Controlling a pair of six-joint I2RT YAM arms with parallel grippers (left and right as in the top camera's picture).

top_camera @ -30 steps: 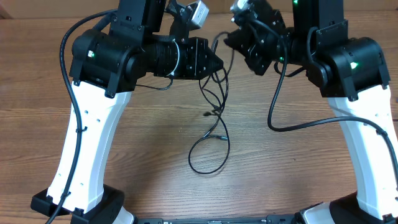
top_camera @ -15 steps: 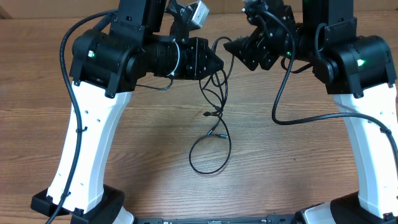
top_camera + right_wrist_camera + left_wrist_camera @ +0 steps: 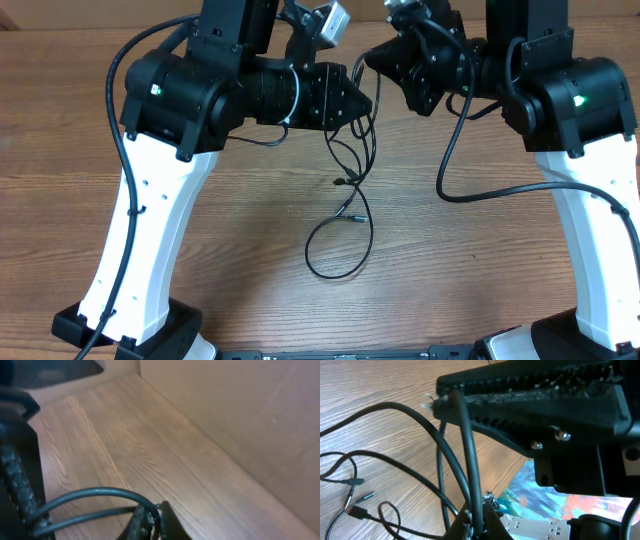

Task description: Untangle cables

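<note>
Pinching the upper end of the cables from both sides, the two arms meet high at the far edge of the tabletop. The left gripper has its jaws closed tight on a thin black cord, and the left wrist view shows that cord running straight up out of its fingertips. The right gripper sits just beside it, also closed narrow, with a curved strand caught at its tips in the right wrist view.

Holding the bundle at two close points looks meant to let the arms draw apart and pull the strands free of each other, though that is a judgement. The rest of the cords hang down from the grippers above the wood, where they end in an open loop hanging in the air near the middle. Two small plug ends hang above that loop, close together. The crossings between grippers and loop appear unresolved, so the untangling seems at an early stage.

No brand, label or writing can be read anywhere. The only markings are green indicator lights on the arms' black joint housings.
</note>
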